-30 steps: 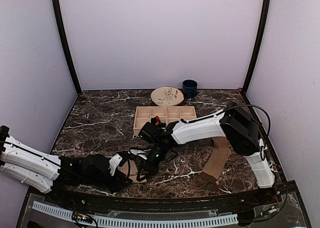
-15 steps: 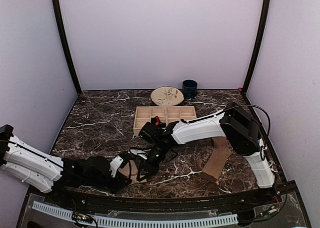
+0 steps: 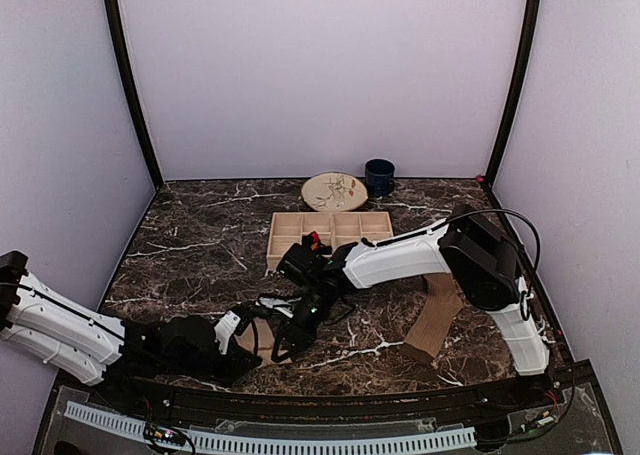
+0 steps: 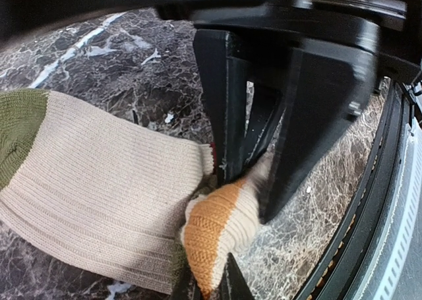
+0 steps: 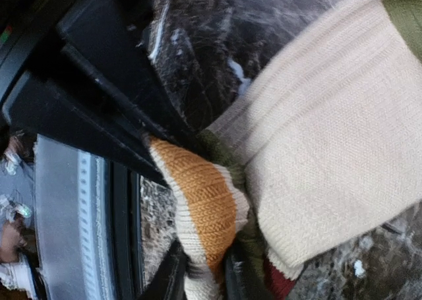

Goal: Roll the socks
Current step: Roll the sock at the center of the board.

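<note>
A dark marble table veined in white is enclosed by pale lavender walls and black corner posts. At the left, the left arm is laid low along the near edge, and the left gripper is closed on the orange end of a striped sock. The sock lies flat on the marble near the front edge, between the two grippers. The right gripper is met there from the other side, its fingers opening at the same orange end.

Beyond them a wooden compartment tray is set on the table. In one of its near middle compartments a small black and red bundle is held, partly covered by the right arm. Behind the tray a round patterned plate lies flat, with a dark blue cup just beside it; the inside of the cup cannot be seen. Toward the right, a plain tan sock is stretched out on the marble, well apart from the grippers.

From above, only a scrap of tan fabric is seen between the grippers. The cream ribbing and an olive-green band are shown by both wrist views, as is a maroon edge.
</note>
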You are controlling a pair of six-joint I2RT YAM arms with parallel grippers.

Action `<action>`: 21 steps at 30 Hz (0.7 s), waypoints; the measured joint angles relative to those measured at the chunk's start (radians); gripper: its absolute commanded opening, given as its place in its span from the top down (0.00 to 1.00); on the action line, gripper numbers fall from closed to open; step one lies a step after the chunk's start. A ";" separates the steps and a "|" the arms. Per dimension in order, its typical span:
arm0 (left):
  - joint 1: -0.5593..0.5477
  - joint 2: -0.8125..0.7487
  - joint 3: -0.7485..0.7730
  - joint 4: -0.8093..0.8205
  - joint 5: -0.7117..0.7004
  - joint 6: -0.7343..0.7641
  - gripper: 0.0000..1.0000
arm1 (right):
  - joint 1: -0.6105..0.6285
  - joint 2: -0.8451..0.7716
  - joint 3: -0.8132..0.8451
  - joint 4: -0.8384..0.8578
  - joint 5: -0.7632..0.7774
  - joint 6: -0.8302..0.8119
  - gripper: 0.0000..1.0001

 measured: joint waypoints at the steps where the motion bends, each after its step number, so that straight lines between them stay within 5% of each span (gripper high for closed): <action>1: 0.000 -0.002 0.000 -0.002 -0.003 -0.003 1.00 | 0.000 0.000 -0.003 0.010 -0.005 0.003 0.71; 4: 0.000 -0.014 0.000 -0.015 -0.018 -0.012 1.00 | 0.000 -0.006 -0.021 0.047 -0.015 0.014 0.62; 5: 0.000 -0.018 0.000 -0.020 -0.023 -0.013 1.00 | -0.002 -0.014 -0.036 0.068 -0.019 0.014 0.51; 6: 0.000 -0.021 0.000 -0.025 -0.027 -0.016 1.00 | -0.002 -0.022 -0.052 0.088 -0.018 0.017 0.12; 7: 0.000 -0.024 0.000 -0.030 -0.032 -0.018 1.00 | -0.002 -0.029 -0.065 0.106 -0.023 0.022 0.01; 21: -0.001 -0.042 0.027 -0.087 -0.085 -0.024 1.00 | -0.015 -0.169 -0.280 0.340 0.129 0.040 0.00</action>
